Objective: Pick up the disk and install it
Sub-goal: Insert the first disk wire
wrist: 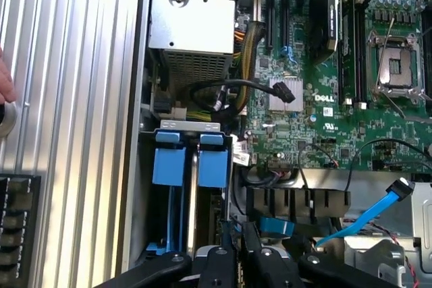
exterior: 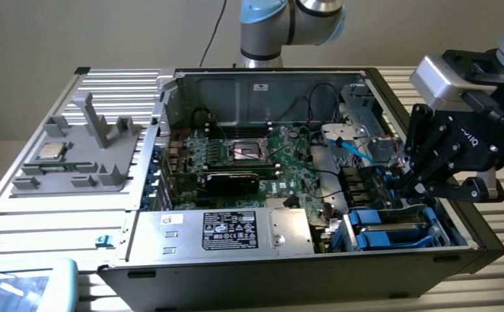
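The disk [wrist: 212,166], a hard drive clipped in a bright blue frame, stands on edge in the drive cage at one corner of an open computer case [exterior: 278,276]. Its blue end tab shows; its labelled face is turned out of sight. A second blue frame [wrist: 167,161] sits just beside it, on the side away from the motherboard [wrist: 304,119]. Of the two, the disk is judged to be the one in line with the end effector [wrist: 237,244].

By the look of it, the disk is a dense, rigid block of metal, weighty for its bulk, with smooth flanks that could slip in a pinch. It would take knocks badly. The plastic frame is the sensible place to hold it, at an end tab or along the two long rails, keeping off the label and the circuit side.

In the exterior view the end effector [exterior: 410,190] hangs over the cage. Its fingers are drawn narrow, almost together, and nothing can be seen between them.

By count:
- two blue frames in the cage
- one end effector
- one big grey power supply [exterior: 234,231] with a black label
- one blue data cable [wrist: 364,217]
- one small square processor chip [exterior: 52,151], lying on a grey fixture [exterior: 87,166] beside the case on the slatted bench [exterior: 495,286]
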`<state>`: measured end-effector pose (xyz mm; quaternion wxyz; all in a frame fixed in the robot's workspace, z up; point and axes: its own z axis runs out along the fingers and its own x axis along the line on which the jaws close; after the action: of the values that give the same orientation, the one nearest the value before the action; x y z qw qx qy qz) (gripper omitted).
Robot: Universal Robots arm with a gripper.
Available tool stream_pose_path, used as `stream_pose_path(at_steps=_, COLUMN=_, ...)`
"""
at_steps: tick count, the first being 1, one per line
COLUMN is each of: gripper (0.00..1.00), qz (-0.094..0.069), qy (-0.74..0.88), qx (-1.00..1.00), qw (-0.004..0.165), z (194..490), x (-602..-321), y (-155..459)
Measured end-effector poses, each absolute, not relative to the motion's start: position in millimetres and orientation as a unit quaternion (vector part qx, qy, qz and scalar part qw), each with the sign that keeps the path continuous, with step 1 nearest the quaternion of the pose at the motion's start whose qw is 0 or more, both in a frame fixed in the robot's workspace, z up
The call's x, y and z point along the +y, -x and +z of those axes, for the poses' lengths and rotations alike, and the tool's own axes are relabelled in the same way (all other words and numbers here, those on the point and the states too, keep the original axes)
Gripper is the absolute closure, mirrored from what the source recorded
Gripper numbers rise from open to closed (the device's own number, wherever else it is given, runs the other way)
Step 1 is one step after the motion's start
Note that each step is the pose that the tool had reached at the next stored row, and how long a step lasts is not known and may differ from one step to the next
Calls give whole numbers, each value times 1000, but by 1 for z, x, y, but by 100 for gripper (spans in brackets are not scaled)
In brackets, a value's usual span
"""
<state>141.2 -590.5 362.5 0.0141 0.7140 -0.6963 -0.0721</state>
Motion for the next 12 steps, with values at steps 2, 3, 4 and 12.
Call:
stream_pose_path(at_steps=2, gripper=85, qz=-73, qy=-712, qx=-698, qw=13, z=361, x=-591, y=-141)
stream_pose_path(at_steps=3, gripper=85, qz=-73, qy=-711, qx=-699, qw=13, z=361, x=-592, y=-141)
stream_pose_path(at_steps=4, gripper=85, qz=-73, qy=-711, qx=-699, qw=13, z=361, x=-592, y=-141)
stream_pose_path(at_steps=12, gripper=85, qz=-78, qy=-705, qx=-705, qw=16, z=358, x=-593, y=-141)
